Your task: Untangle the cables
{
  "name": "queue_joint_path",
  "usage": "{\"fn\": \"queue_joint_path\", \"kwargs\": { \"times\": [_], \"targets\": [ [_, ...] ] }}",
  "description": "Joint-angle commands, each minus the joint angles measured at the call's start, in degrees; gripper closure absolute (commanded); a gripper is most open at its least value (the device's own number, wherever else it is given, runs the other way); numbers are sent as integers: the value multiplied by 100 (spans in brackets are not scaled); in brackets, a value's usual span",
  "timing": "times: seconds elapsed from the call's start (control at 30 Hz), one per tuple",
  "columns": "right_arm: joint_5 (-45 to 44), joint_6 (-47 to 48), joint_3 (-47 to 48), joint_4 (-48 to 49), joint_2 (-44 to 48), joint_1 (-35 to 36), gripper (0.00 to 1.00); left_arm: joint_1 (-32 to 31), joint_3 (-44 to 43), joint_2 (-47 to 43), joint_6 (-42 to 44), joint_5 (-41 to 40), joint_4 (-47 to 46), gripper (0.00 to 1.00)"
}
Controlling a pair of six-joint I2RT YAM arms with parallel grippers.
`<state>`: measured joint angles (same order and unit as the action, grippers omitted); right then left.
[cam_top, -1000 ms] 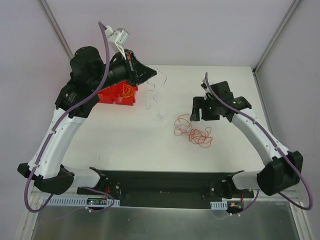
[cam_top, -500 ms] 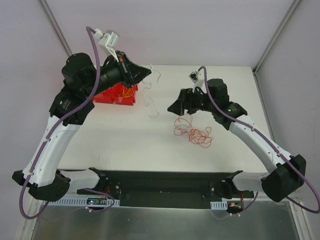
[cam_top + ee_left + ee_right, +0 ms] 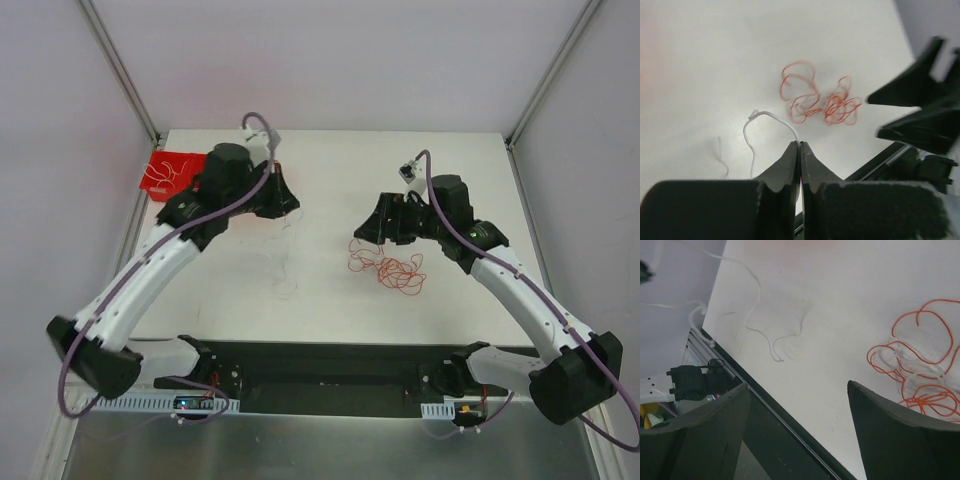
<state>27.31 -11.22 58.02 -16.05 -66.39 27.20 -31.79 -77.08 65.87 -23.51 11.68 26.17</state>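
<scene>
Over white table (image 3: pixel 460 170), left jaws pinch one white cable (image 3: pixel 772 116).

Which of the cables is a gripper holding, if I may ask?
The white cable, pinched in the shut left gripper; the orange tangle lies loose on the table, ungripped.

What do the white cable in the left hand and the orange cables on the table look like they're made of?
The white cable is likely plastic-coated wire, smooth-looking; it stands in a springy arch out of the left hand. The orange cables are probably the same coated wire: thin curls lying in loose loops on the table.
</scene>
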Motion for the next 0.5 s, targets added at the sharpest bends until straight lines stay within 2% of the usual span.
{"fn": "queue_joint_path", "kwargs": {
  "times": [0.0,0.27,0.47],
  "targets": [
    [-147,67,113,-591,91,-180,19,68,88,1329,92,-26,625,100],
    [-244,226,-203,-1127,293,-312,19,164,35,2746,-180,316,512,100],
    [-279,393,-177,-1365,302,-364,20,182,228,2959,-558,589,459,100]
  ]
}}
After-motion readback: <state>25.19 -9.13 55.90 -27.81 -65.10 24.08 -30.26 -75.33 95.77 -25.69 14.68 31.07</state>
